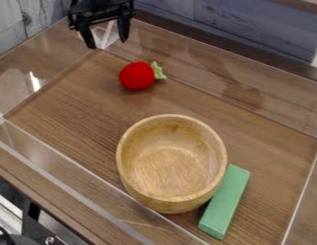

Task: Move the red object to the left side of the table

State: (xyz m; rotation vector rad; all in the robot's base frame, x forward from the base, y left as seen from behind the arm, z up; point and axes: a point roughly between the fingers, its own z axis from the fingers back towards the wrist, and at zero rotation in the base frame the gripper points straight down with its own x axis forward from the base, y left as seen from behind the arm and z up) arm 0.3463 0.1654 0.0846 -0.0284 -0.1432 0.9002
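The red object (138, 76) is a small round toy fruit with a green stem tuft, lying on the brown wood-grain table (71, 115) in its far middle part. My gripper (101, 36) hangs above the table's far left area, up and to the left of the fruit and apart from it. Its dark fingers (88, 39) point down and stand open with nothing between them.
A wooden bowl (172, 161) sits near the front centre. A green rectangular block (225, 201) lies just right of the bowl. Low clear acrylic walls (46, 182) edge the tabletop.
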